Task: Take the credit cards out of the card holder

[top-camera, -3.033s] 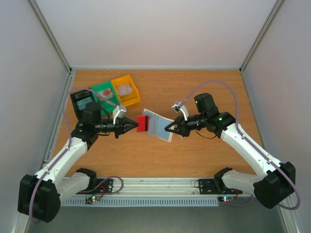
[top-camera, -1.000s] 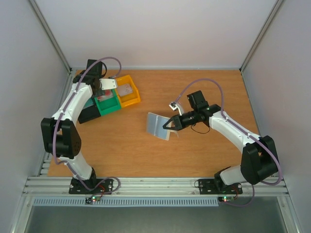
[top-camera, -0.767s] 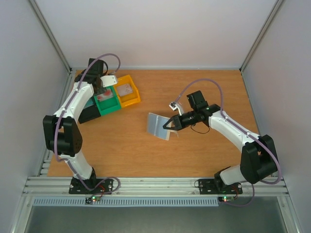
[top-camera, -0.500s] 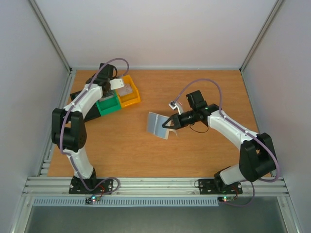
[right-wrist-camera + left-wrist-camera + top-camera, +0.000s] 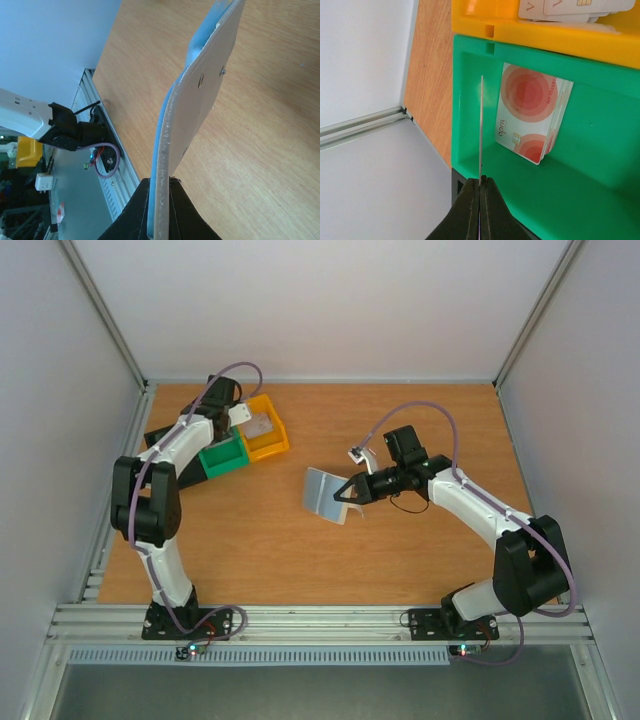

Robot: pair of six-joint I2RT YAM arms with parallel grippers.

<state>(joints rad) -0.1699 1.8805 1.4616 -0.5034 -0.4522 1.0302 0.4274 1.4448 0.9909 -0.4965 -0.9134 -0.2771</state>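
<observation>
Over the green bin (image 5: 600, 150), at the far left of the table (image 5: 270, 150), the left gripper (image 5: 480, 192) is closed flat on one thin card (image 5: 481, 125), which is seen only by its edge. This card hangs close to the bin's side wall, so I judge that it may land on the rim or slide outside if it is let go here. It could also stand against the wall and not lie on the stack of cards (image 5: 530, 115).

Near the middle of the table, the right gripper (image 5: 161, 187) is pinched on one edge of the card holder (image 5: 202, 105) and holds it tilted above the wood. With such a small grip the holder may swing or slip.

By count there are one holder, one card in a gripper, and three bins: green, yellow (image 5: 560, 35) and black (image 5: 190, 472). The green bin has several stacked cards, and the yellow one shows at least two. I cannot tell whether a card remains in the holder.
</observation>
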